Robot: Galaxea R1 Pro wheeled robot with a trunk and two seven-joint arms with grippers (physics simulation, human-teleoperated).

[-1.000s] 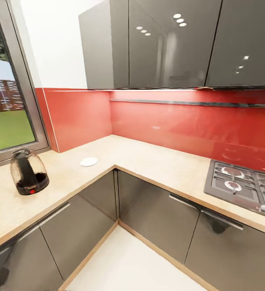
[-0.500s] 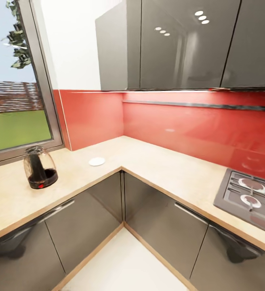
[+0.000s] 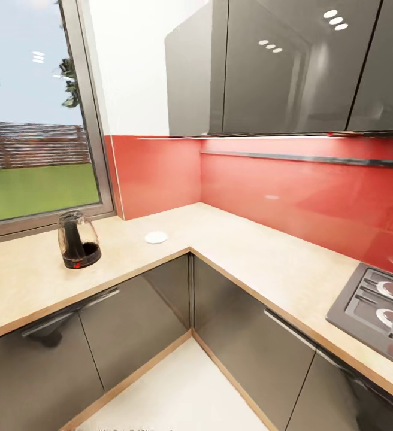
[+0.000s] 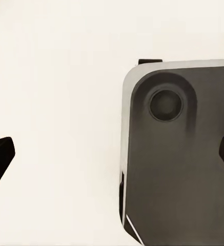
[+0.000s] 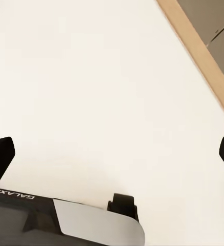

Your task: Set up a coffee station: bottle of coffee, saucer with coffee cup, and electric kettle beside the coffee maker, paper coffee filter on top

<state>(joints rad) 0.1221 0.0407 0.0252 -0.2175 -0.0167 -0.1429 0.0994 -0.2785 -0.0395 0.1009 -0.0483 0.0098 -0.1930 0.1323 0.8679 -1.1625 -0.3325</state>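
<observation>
From the head view, a long tan speckled countertop (image 3: 238, 251) runs in an L around the corner over glossy dark grey cabinet fronts, with a red backsplash behind it and a window at the far left. On the left run, below the window, stands the rounded clear-glass electric kettle with black base and red switch (image 3: 78, 240), and to its right, nearer the corner, a small round white saucer (image 3: 156, 237) lies flat, well apart from the kettle. A grey gas hob (image 3: 379, 311) is set into the right run. In the left wrist view, the left gripper (image 4: 112, 156) hangs over pale floor with its two dark fingertips at opposite edges of the picture, spread wide and holding nothing; part of the robot's grey base (image 4: 178, 164) lies beneath it. In the right wrist view, the right gripper (image 5: 112, 151) is likewise spread wide and empty above the floor, with the wooden plinth edge of the cabinets (image 5: 199, 54) at one corner. The risk from here, I judge, is the base drifting into the cabinet fronts while approaching, or a reach for the light kettle knocking it over or pushing the saucer aside.
</observation>
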